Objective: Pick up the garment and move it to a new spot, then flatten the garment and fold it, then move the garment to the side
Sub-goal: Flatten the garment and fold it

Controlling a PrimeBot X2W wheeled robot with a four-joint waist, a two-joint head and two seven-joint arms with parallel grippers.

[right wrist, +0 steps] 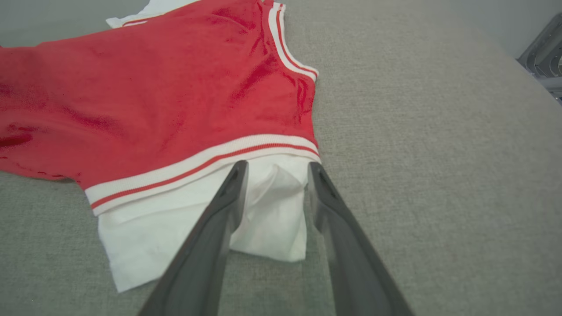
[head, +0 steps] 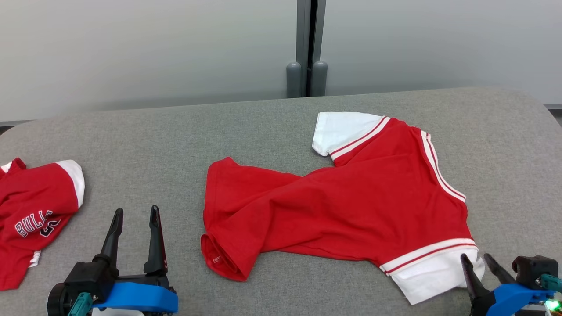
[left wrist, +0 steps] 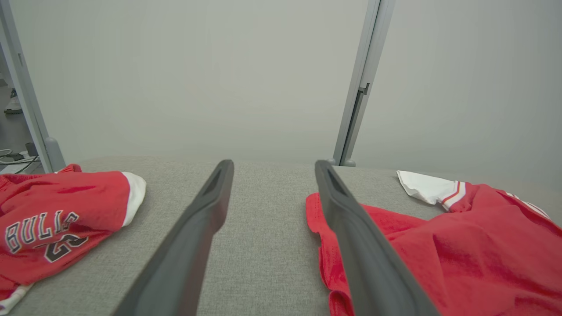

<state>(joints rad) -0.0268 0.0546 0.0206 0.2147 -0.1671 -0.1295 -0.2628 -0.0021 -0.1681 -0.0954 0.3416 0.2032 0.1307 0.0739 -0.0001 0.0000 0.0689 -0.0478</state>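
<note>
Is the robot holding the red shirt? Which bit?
Nothing is held. The left pincer is open; the right pincer stands open around the white sleeve of the red shirt.

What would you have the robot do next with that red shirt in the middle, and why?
Probably slide the left gripper toward the rolled hem and pinch it. The red shirt lies twisted, that gripper is open beside the hem, and the right gripper sits open at the white sleeve.

Soft, even, bright light with faint shadows; wrist views stretch at the edges.
</note>
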